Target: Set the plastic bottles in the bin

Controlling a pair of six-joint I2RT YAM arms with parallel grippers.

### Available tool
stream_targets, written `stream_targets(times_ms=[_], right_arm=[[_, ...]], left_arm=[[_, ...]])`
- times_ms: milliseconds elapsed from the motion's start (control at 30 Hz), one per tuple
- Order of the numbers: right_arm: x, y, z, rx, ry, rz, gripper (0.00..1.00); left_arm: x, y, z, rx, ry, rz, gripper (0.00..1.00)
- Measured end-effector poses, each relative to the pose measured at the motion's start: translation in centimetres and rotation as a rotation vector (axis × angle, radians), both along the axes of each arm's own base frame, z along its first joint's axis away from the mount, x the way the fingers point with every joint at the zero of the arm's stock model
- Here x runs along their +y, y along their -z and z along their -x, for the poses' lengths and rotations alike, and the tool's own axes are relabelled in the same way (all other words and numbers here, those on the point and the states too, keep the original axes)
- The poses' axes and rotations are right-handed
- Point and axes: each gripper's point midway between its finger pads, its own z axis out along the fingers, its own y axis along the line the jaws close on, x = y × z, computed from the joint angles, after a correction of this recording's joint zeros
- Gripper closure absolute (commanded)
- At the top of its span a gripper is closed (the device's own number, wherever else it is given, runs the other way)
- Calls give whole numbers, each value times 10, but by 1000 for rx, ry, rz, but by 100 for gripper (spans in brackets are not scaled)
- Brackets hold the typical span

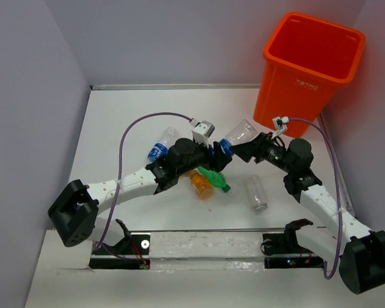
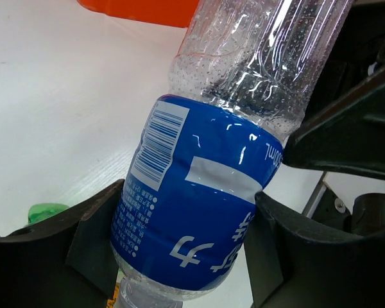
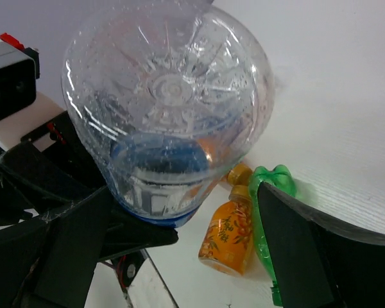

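The left gripper (image 2: 187,251) clamps the blue-labelled bottle (image 2: 199,212) in mid-air, short of the bin (image 1: 289,102). The right gripper (image 3: 186,247) straddles its clear end with fingers spread (a gap shows beside one). If the left releases too soon, the bottle could fall onto the orange bottle (image 3: 228,234). The label shows a barcode and "ml"; the bin's white lettering is too small to read.
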Motion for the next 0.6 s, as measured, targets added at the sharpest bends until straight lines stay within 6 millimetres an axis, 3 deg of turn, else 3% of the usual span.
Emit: stream_targets(times_ms=[167,600], right_arm=[[7,-8,2,-43,-40,-16,2],[18,-26,-12,-99,-65,-44,8]], left_arm=[[4,-2,13,8,8,12,53],[18,-4,18,-5,-26,17,52]])
